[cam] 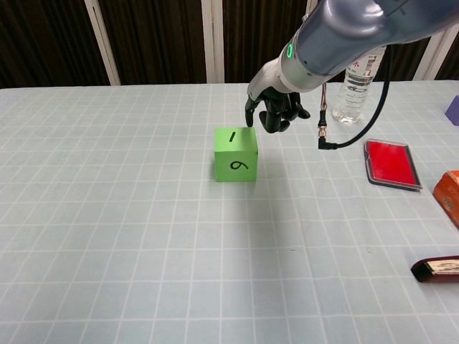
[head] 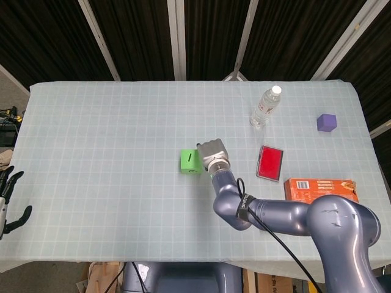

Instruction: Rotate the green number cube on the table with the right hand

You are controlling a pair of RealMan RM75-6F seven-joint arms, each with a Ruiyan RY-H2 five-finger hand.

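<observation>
The green number cube (cam: pixel 236 154) stands on the table with "1" on its top face and a "6" or "9" on the face toward the chest camera; the head view also shows the cube (head: pixel 190 161). My right hand (cam: pixel 271 107) hovers just behind and to the right of it, fingers curled in and holding nothing. One fingertip (cam: pixel 249 122) reaches down to the cube's rear top corner; contact cannot be told. From above, the right hand (head: pixel 211 152) sits against the cube's right side. My left hand (head: pixel 9 201) hangs off the table's left front edge, fingers spread.
A clear water bottle (cam: pixel 361 75) stands behind the right hand. A red flat case (cam: pixel 391 163) lies to the right, with an orange box (head: pixel 319 191) nearer the front. A purple cube (head: pixel 326 122) sits far right. A dark bar (cam: pixel 436 268) lies front right.
</observation>
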